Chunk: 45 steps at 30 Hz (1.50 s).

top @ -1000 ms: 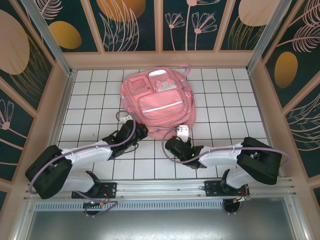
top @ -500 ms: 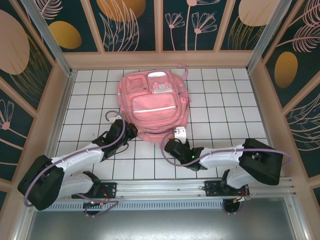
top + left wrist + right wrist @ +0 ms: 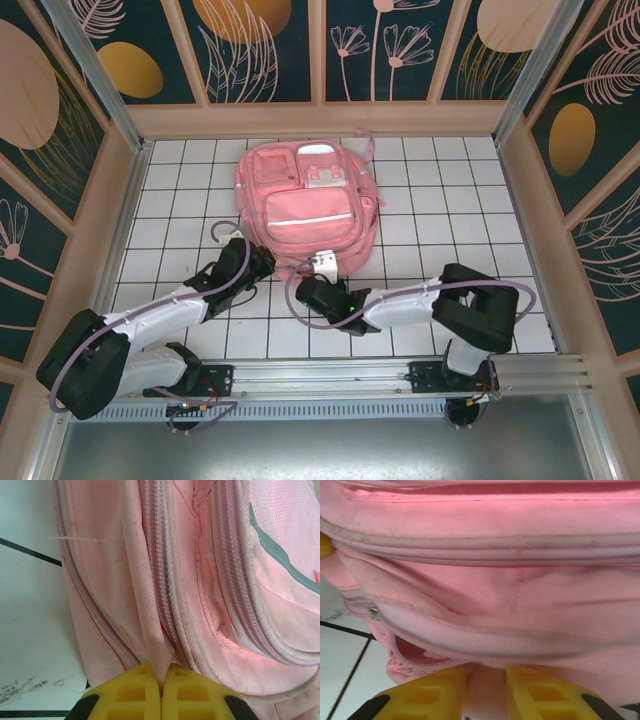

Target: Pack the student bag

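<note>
The student bag (image 3: 305,205), a large pink backpack, lies front-up on the white tiled table, top end toward the far wall. My left gripper (image 3: 262,262) is at its near left corner. In the left wrist view the yellow jaws of the left gripper (image 3: 161,680) are shut on a fold of the bag's (image 3: 210,580) fabric beside a zipper line. My right gripper (image 3: 308,275) is at the bag's near edge. In the right wrist view the right gripper (image 3: 486,685) has its jaws parted, with pink fabric of the bag (image 3: 495,570) lying in the gap.
Wooden walls with dark flower panels (image 3: 320,50) close in the table on three sides. A metal rail (image 3: 330,385) runs along the near edge at the arm bases. Bare tiles (image 3: 450,200) lie right of the bag and at its left (image 3: 180,190).
The bag has been drawn a little to the left with my left gripper. My right gripper has slid left along the bag's near edge and its jaws have parted.
</note>
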### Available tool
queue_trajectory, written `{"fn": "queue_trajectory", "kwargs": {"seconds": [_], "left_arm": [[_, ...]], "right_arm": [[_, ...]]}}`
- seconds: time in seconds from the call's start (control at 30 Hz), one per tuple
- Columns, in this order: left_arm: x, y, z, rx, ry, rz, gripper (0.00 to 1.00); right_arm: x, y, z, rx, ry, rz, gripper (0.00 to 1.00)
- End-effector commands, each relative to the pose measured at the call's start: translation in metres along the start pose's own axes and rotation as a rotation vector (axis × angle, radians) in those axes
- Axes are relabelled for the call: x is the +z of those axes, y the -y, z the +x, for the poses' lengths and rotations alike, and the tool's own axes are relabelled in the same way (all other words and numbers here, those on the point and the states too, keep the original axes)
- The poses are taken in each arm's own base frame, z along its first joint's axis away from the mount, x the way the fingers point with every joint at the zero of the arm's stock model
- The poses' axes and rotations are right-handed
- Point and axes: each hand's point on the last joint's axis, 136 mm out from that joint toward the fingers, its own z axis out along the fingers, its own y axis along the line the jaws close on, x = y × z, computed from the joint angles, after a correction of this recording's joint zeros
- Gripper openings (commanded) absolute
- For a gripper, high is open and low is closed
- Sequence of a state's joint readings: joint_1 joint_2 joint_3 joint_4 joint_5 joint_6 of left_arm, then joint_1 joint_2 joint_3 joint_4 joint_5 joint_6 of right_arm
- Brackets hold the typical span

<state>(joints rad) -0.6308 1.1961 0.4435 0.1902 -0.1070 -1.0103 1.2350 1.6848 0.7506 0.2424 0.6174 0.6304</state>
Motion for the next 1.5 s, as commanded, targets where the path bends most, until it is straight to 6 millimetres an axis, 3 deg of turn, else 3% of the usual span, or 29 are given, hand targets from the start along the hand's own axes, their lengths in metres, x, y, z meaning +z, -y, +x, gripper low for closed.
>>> {"fn": "queue_trajectory", "kwargs": {"seconds": [0.0, 0.23, 0.37, 0.6, 0.77, 0.9, 1.23, 1.47], "left_arm": [[-0.002, 0.028, -0.001, 0.013, -0.016, 0.102, 0.0], [-0.005, 0.032, -0.009, 0.03, 0.006, 0.092, 0.0], [-0.012, 0.047, -0.022, 0.033, 0.042, 0.121, 0.0], [-0.025, 0.082, -0.034, 0.036, 0.052, 0.241, 0.0], [-0.028, 0.091, -0.035, 0.03, 0.051, 0.275, 0.0], [-0.025, 0.088, -0.032, 0.029, 0.04, 0.272, 0.0], [-0.027, 0.086, -0.032, 0.023, 0.043, 0.271, 0.0], [-0.025, 0.083, -0.031, 0.025, 0.044, 0.255, 0.0]], "right_arm": [[-0.001, -0.042, -0.01, 0.02, 0.022, -0.089, 0.28], [-0.011, -0.022, -0.012, 0.029, 0.055, 0.073, 0.28], [-0.017, -0.003, -0.008, 0.042, 0.037, 0.133, 0.28], [-0.043, -0.013, -0.028, 0.073, 0.076, 0.097, 0.3], [-0.056, -0.027, -0.038, 0.096, 0.09, 0.042, 0.33], [-0.048, -0.037, -0.036, 0.093, 0.068, 0.026, 0.36], [-0.012, -0.03, -0.035, 0.138, -0.013, 0.012, 0.35], [-0.01, -0.04, -0.044, 0.126, -0.011, -0.021, 0.35]]}}
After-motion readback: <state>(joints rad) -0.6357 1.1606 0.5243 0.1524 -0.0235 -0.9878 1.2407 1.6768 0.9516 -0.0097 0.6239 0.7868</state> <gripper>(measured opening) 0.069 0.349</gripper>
